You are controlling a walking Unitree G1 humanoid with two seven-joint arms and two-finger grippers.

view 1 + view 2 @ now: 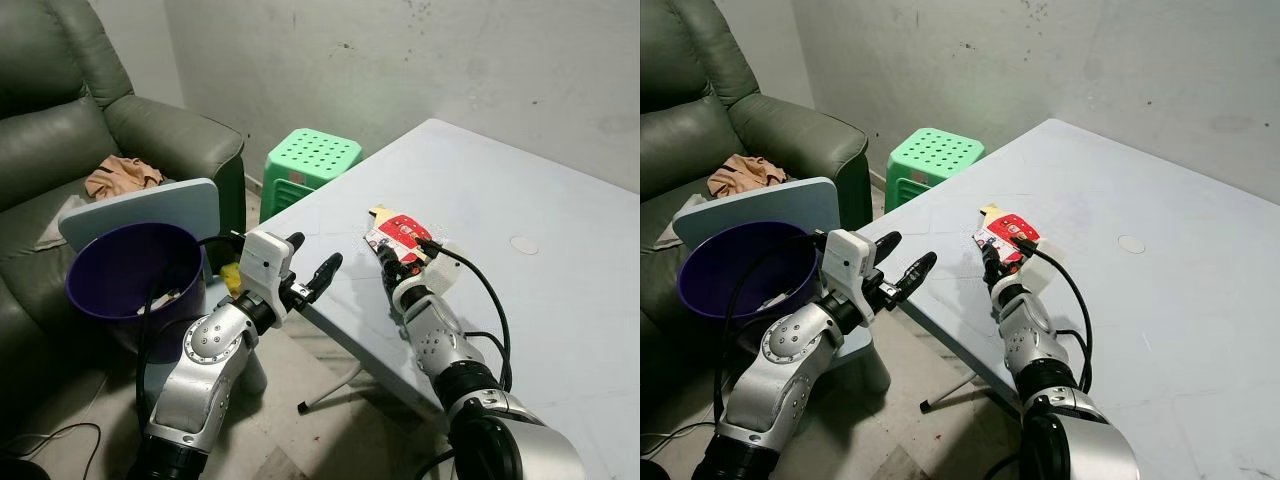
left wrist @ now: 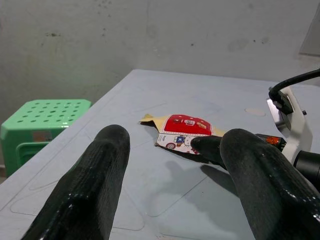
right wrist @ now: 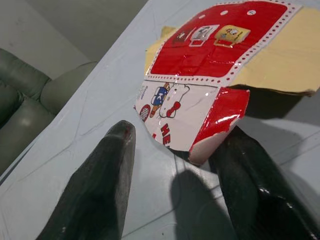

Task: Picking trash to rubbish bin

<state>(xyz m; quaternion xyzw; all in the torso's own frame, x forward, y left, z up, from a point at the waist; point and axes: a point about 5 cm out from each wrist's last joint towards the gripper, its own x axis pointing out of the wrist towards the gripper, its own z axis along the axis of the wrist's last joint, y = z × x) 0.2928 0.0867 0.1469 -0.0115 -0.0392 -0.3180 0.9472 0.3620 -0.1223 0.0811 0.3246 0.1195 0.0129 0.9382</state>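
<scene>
A red and white wrapper (image 1: 397,232) on tan card lies near the front left edge of the pale blue table (image 1: 540,170). My right gripper (image 1: 392,262) rests on the table at the wrapper's near edge, open. In the right wrist view the wrapper (image 3: 200,75) curls up between the fingers (image 3: 100,190), one fingertip partly tucked under its torn corner. My left gripper (image 1: 312,262) hangs open in the air just off the table's edge, pointing at the wrapper (image 2: 182,131). A purple rubbish bin (image 1: 95,300) stands on a pale blue chair to the left, with some scraps inside.
A green plastic stool (image 1: 312,160) stands between table and wall. A dark green sofa (image 1: 60,120) with a crumpled cloth (image 1: 122,175) is at left. The pale blue chair's backrest rises behind the bin. A thin table leg (image 1: 330,390) reaches the floor.
</scene>
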